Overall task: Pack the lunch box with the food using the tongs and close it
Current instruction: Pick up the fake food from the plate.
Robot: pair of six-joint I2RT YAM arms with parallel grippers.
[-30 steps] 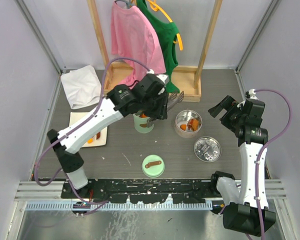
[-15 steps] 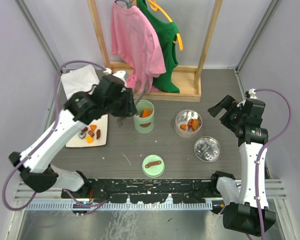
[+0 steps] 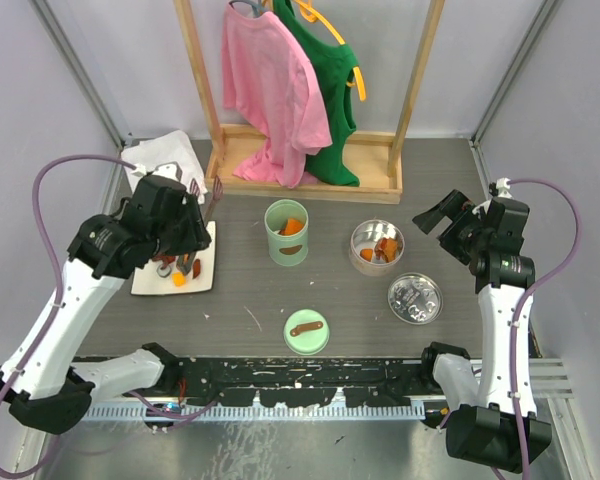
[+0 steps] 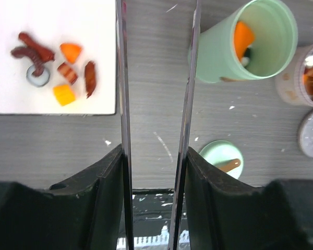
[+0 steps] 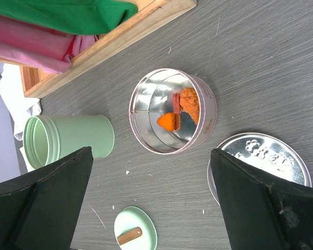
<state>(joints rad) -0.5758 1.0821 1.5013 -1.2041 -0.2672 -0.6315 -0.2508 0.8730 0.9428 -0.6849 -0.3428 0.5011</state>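
Observation:
My left gripper [image 3: 185, 215] is partly open on the tongs [image 3: 210, 192], holding them above the right edge of a white board [image 3: 202, 268]. In the left wrist view the two thin tongs arms [image 4: 123, 78] run up out of frame, spread apart with nothing between them, each pressed against a finger of the gripper [image 4: 154, 151]. The food [image 4: 57, 65], orange and dark red pieces, lies on the board [image 4: 94, 99]. The lunch box is a mint green tub [image 3: 286, 240] holding an orange piece and a round metal tin [image 3: 377, 262] holding several pieces. My right gripper [image 3: 442, 218] hangs open right of the tin [image 5: 146, 99].
A green lid with a wooden handle [image 3: 306, 331] lies near the front. The tin's metal lid [image 3: 415, 298] rests at the right. A white cloth [image 3: 160, 160] sits at the back left. A wooden rack [image 3: 370, 175] with hanging pink and green shirts stands behind.
My left arm swung left with the tongs, from over the green tub to over the white board. An orange piece now shows in the tub. The right arm stayed still.

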